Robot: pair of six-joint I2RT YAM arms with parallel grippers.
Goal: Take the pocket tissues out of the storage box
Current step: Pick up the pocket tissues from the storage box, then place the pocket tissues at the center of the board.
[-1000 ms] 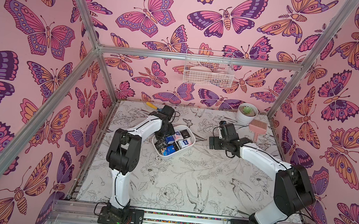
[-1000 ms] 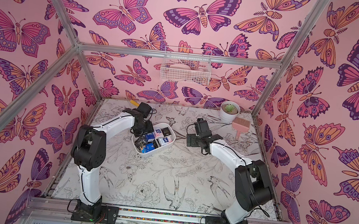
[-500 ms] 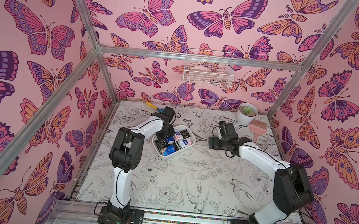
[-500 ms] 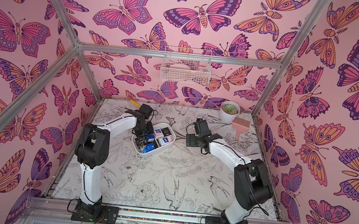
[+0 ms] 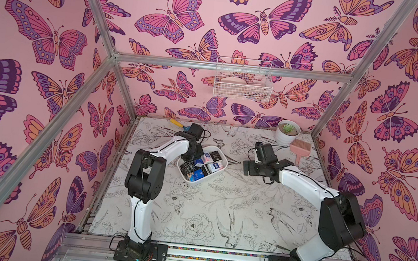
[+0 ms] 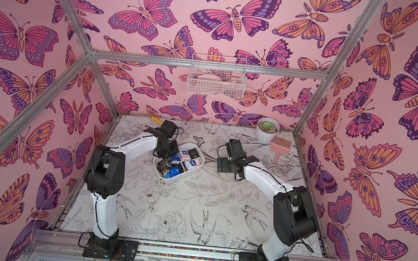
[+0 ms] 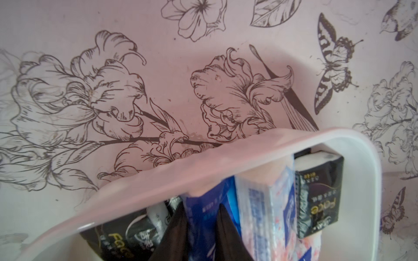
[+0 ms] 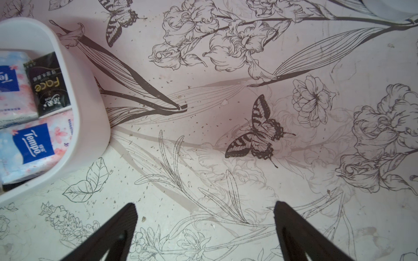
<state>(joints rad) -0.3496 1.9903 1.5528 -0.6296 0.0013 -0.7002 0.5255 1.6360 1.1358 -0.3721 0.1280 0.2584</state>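
Three butterfly walls [image 5: 242, 11], floral tabletop [image 5: 223, 205]

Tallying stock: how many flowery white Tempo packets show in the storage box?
2. One Tempo packet by the storage box wall facing the right arm; the other beside it, next to a black Face packet. More may be hidden.

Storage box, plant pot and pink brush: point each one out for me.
storage box [image 8: 88, 108], right wrist view, on its outer side wall.
plant pot [image 5: 283, 139], in a top view, on its white side wall.
pink brush [image 5: 300, 147], in a top view, on its ribbed head.
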